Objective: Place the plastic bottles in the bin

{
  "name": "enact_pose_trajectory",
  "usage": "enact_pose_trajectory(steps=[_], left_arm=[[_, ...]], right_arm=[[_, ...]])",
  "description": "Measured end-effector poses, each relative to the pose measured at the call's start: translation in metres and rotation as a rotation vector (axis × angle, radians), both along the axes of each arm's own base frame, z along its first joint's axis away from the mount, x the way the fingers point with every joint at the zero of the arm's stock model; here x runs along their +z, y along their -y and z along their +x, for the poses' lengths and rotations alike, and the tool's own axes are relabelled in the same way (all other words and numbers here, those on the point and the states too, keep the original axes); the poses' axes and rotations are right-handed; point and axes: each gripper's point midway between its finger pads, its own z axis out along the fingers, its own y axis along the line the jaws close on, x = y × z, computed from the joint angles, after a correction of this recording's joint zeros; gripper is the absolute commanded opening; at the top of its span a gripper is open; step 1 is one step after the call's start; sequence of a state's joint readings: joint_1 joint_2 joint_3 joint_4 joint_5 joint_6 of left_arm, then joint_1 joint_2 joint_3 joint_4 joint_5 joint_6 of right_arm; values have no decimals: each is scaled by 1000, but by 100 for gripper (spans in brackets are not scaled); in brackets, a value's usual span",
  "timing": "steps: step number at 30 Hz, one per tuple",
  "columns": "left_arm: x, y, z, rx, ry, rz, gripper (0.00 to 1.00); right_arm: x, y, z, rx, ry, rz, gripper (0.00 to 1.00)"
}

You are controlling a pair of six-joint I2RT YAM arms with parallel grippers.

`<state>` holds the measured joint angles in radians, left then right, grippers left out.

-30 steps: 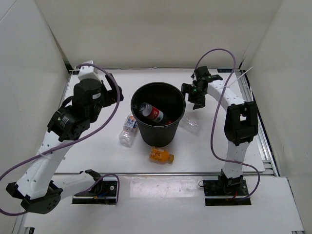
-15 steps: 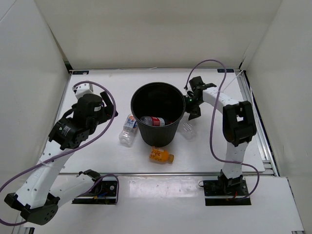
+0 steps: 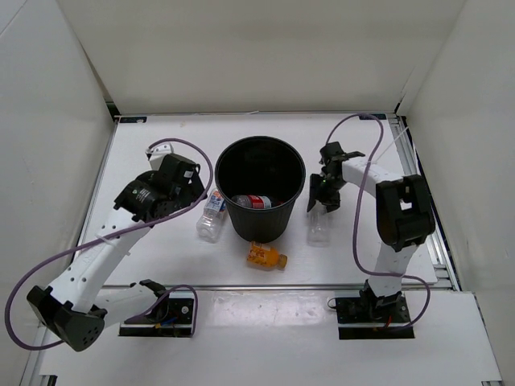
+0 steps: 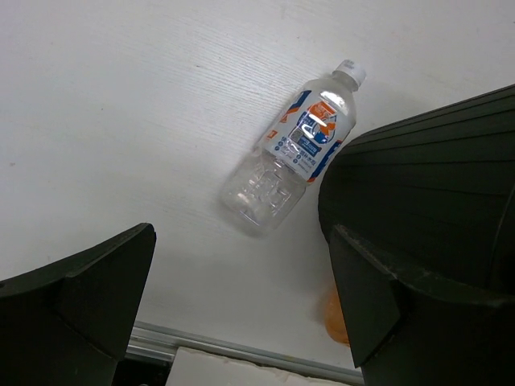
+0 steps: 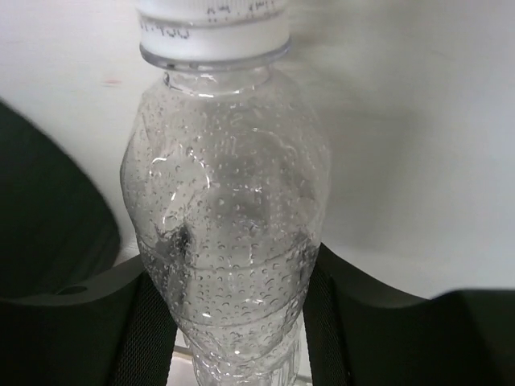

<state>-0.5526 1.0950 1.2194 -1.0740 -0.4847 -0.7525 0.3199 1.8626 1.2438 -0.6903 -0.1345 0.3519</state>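
The black bin (image 3: 282,215) stands mid-table, and a red-label bottle (image 3: 254,200) lies inside it. My right gripper (image 3: 320,206) is low at the bin's right side, shut on a plain clear bottle (image 3: 319,233) with a white cap. In the right wrist view both fingers (image 5: 330,322) press that bottle's (image 5: 229,217) beaded body. My left gripper (image 3: 191,186) hangs open above the blue-white label bottle (image 3: 211,215). In the left wrist view that bottle (image 4: 294,157) lies flat beside the bin wall (image 4: 426,193). A short orange bottle (image 3: 266,256) lies in front of the bin.
White walls close in the table on three sides. A metal rail (image 4: 241,354) runs along the table's near edge. Purple cables loop off both arms.
The right gripper dropped beside the bin and closed on the plain clear bottle. The left arm swung down towards the blue-white bottle. The red-label bottle settled flat in the bin.
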Motion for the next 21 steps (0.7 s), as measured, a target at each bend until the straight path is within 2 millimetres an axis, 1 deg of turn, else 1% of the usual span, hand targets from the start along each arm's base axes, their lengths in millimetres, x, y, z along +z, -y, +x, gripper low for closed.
enact_pose_trajectory(steps=[1,2,4,5,6,7,8,9,11,12,13,14,16,17,18,19,20,21], left_arm=[[-2,1,1,6,0,-5,100],[-4,1,1,13,0,-10,100],[-10,-3,0,38,0,-17,100],[-14,-5,-1,53,-4,-20,100],[-18,-8,-1,73,-5,-21,100],[-24,-11,-1,92,-7,-21,100],[-28,-13,-1,108,-5,-24,100],[-39,-17,-4,122,-20,-16,100],[-59,-23,-8,148,-46,-6,100],[-68,-26,-11,158,-65,1,100],[-77,-28,-13,170,-81,2,100],[-85,-30,-15,179,-97,2,100],[-95,-31,-17,190,-118,-8,100],[-99,-29,-16,190,-119,-19,100],[-103,-28,-14,192,-116,-32,100],[-106,-25,-12,187,-117,-41,100],[-110,-22,-11,178,-121,-48,100],[-114,-19,-9,168,-125,-55,100]], right_arm=[[1,7,-1,-32,-5,-12,40],[5,16,-1,-72,-7,-26,38],[22,29,1,-150,13,-36,38],[35,36,3,-193,34,-32,38],[52,39,6,-230,62,-23,38],[75,42,11,-264,108,-4,38],[103,41,19,-285,176,25,37],[131,38,27,-296,249,57,37],[202,26,40,-295,420,138,37],[240,16,43,-280,514,187,37],[277,6,42,-254,602,235,37],[312,-6,37,-216,681,281,37],[370,-31,25,-128,814,352,38],[394,-46,18,-70,877,383,38],[413,-63,8,-3,925,412,43],[424,-77,1,46,957,427,46],[429,-93,-6,106,973,440,62],[427,-105,-11,145,971,444,80]])
